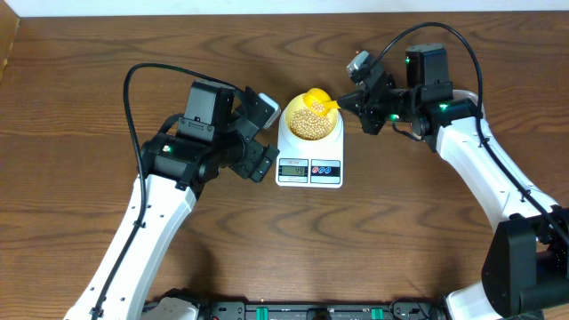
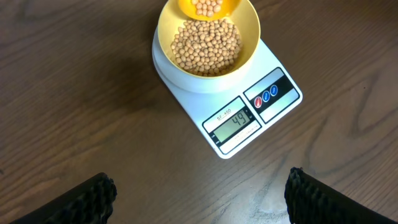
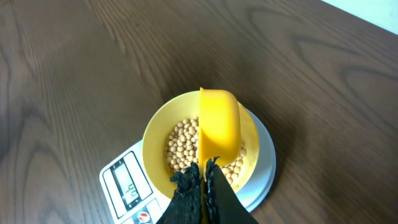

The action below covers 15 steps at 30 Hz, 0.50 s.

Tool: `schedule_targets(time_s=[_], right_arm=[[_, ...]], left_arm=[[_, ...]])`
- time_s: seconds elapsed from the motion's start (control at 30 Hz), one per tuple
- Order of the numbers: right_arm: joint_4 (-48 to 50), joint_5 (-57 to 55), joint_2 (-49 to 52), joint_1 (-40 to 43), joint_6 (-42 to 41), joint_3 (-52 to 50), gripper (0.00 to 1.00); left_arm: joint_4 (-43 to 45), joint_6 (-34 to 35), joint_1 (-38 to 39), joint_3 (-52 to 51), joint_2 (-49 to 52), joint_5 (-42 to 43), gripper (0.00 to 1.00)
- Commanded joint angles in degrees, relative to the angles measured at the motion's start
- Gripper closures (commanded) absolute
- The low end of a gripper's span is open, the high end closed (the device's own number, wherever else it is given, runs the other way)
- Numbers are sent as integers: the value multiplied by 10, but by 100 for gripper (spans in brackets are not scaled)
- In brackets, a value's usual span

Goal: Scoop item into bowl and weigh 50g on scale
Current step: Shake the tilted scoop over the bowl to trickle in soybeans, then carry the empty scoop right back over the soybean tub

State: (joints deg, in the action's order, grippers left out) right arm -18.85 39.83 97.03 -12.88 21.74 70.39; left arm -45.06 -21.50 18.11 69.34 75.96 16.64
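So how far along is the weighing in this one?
Done: the bowl sits on the scale with beans in it. In hand: the right pincer is shut on the yellow scoop, held over the bowl with some beans in it. Remaining: the display seems to read 49, so probably a few more beans.

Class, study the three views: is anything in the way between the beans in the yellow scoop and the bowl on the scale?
Nothing visible. The right gripper holds the scoop over the open bowl on the scale; only air lies between the scoop's beans and the bowl.
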Motion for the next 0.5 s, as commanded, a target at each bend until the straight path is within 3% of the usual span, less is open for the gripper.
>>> schedule_targets(time_s=[0.0, 0.23, 0.47], right_arm=[[-2, 9, 3, -5, -23, 0, 99], [-1, 9, 3, -5, -132, 0, 99], [2, 10, 3, -3, -190, 0, 99]], left_arm=[[-1, -10, 0, -8, -4, 9, 11], [-2, -10, 0, -8, -3, 9, 11], [-1, -10, 0, -8, -4, 9, 11]])
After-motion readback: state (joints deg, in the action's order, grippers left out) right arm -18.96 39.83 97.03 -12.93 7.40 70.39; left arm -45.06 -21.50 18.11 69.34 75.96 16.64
